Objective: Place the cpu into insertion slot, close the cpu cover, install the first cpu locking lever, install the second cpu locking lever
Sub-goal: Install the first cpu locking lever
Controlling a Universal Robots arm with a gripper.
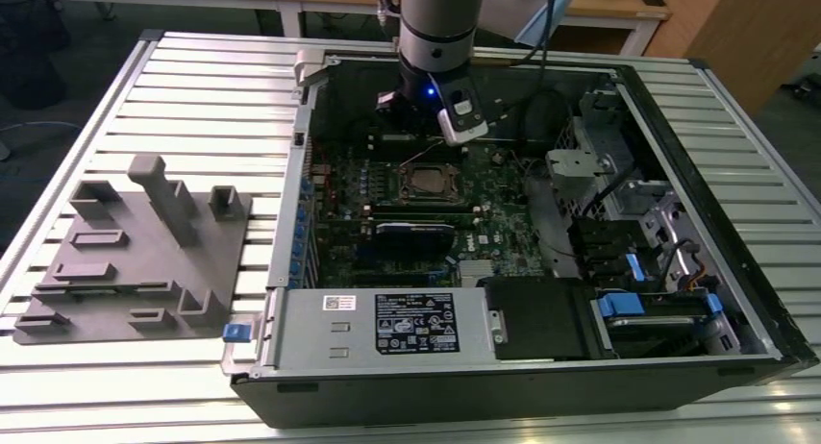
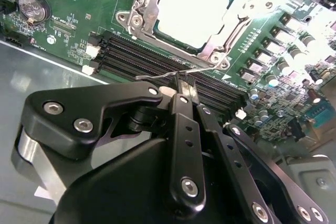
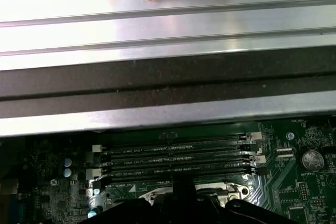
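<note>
In the second wrist view the cpu lies in the insertion slot, its bright silver top showing through the window of the cpu cover, which is down flat over it. A thin wire locking lever slants from the socket's corner over the memory slots. My gripper has its black fingers pressed together, their tips pinched on that wire. In the exterior view the gripper hangs inside the open computer case, just behind the socket.
Long black memory slots lie between my fingers and the socket. A coin battery sits on the green board. Outside the case, a grey fixture block stands at the exterior view's left. A power supply and drive cages fill the case's front and right.
</note>
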